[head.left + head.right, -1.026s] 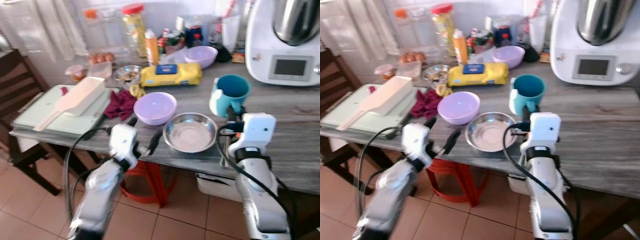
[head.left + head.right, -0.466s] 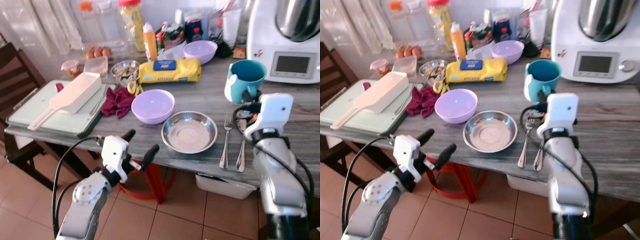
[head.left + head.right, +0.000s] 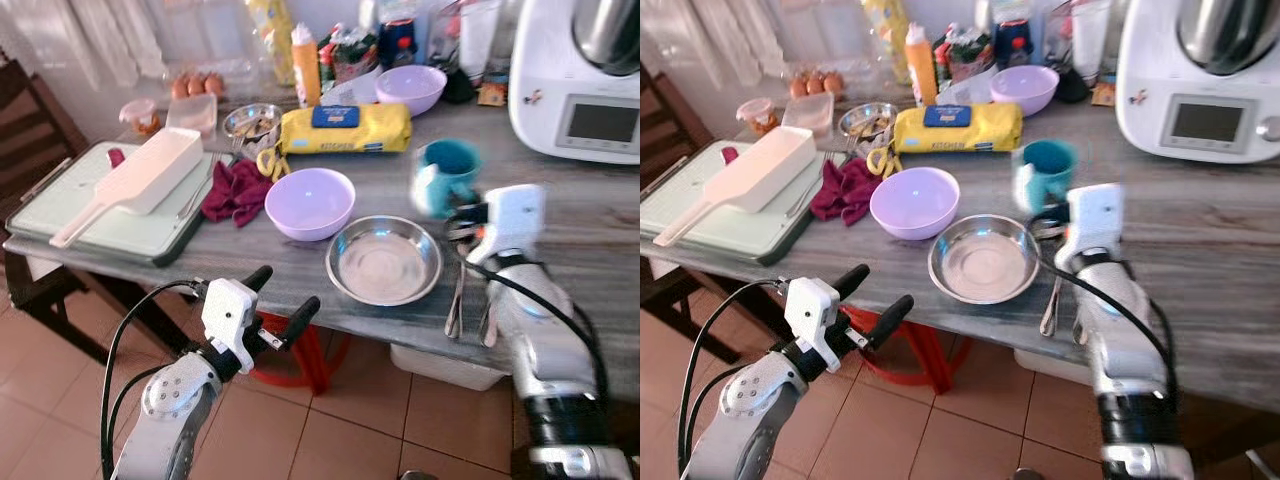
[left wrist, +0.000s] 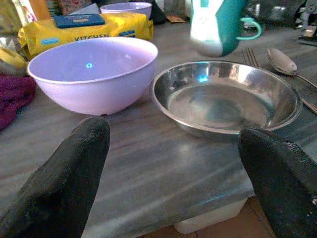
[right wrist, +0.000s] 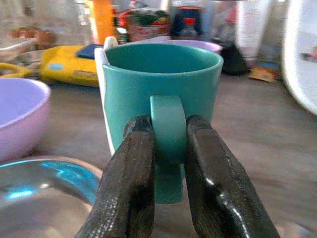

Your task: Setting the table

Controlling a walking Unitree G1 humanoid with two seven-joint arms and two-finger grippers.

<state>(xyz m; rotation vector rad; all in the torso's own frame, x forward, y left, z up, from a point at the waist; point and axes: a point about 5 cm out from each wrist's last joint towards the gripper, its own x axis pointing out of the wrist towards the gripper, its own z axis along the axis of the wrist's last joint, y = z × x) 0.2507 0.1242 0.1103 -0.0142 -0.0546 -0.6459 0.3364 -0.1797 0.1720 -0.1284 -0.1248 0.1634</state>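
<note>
Now the right gripper (image 5: 166, 163) has pinched its fingers on the teal mug's (image 5: 161, 94) handle and slid it left, at 2 o'clock from the steel bowl (image 3: 385, 260). The left gripper (image 3: 278, 300) waits, fingers wide apart, holding nothing.

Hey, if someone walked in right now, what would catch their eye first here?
Likely the right gripper pinching the teal mug by its handle, just beyond the steel bowl at the table's front edge. Next, the left gripper hanging open above that edge, in front of the lilac bowl.
</note>
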